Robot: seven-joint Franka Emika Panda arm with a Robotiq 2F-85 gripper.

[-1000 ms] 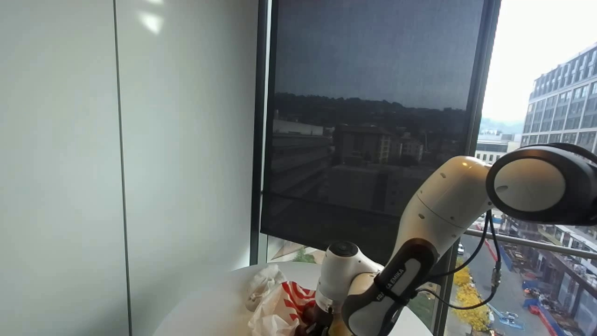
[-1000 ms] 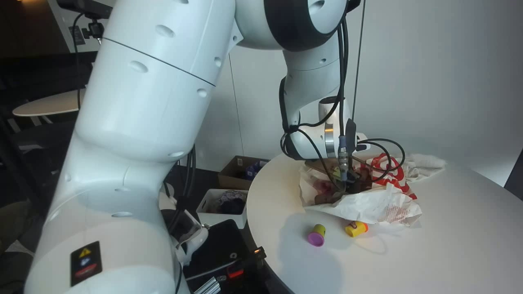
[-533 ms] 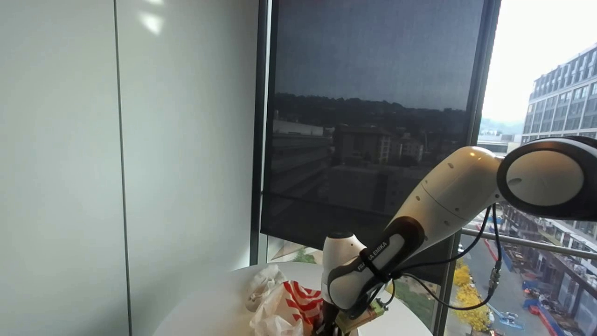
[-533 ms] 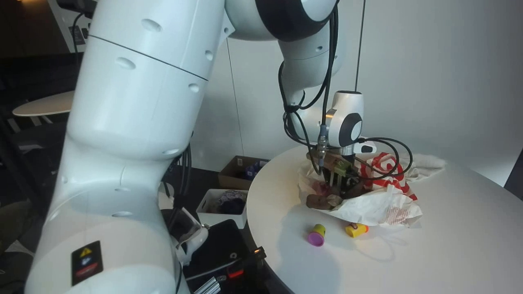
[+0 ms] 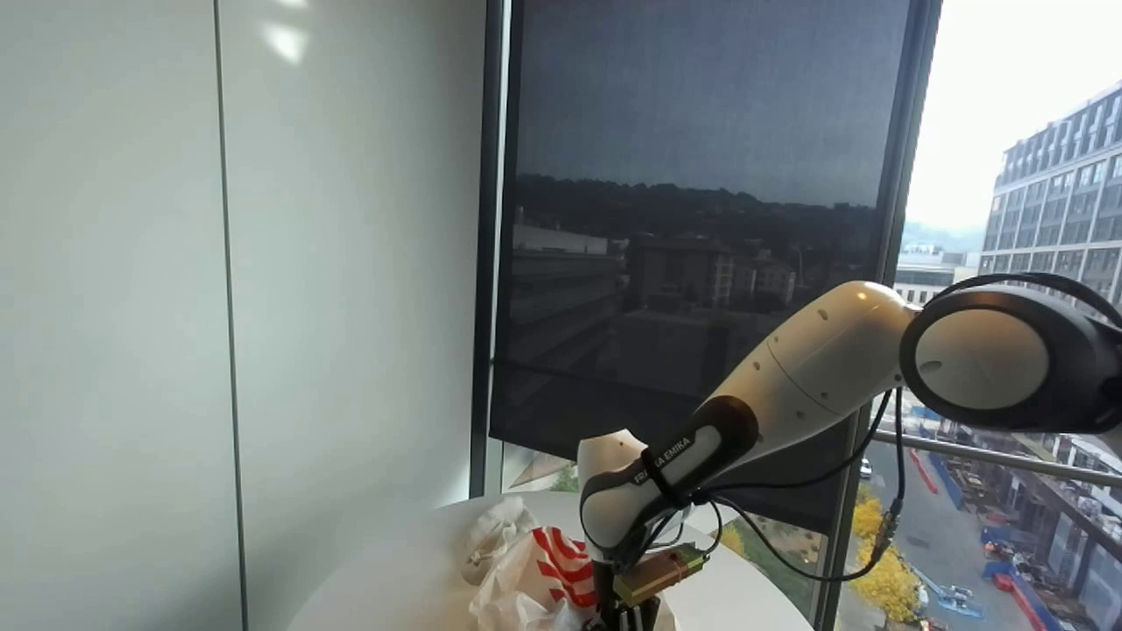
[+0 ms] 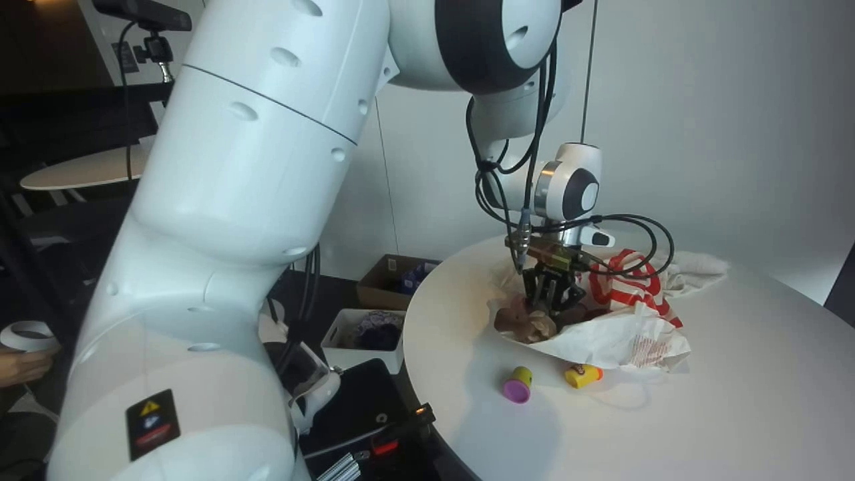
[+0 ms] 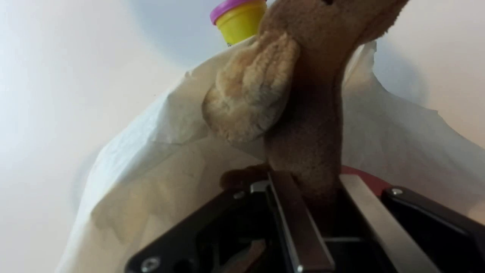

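From my station I find the gripper (image 7: 312,182) clamped, fingers (image 7: 300,223) narrowly apart, on a brown soft toy (image 7: 308,132). The toy is at the mouth of a white bag (image 7: 178,102); beyond, a purple-lidded yellow tub (image 7: 242,22) rests on the table (image 7: 75,57).

Brown plush toy (image 7: 314,102) cropped in wrist view (yellow tub (image 7: 243,22) too), bag print (image 6: 649,351) illegible

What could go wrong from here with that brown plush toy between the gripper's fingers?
The soft plush toy may slip from the gripper. The crumpled white bag close around them might snag and drag along. The purple-lidded tub lies on its side nearby, so a bump could set it rolling.
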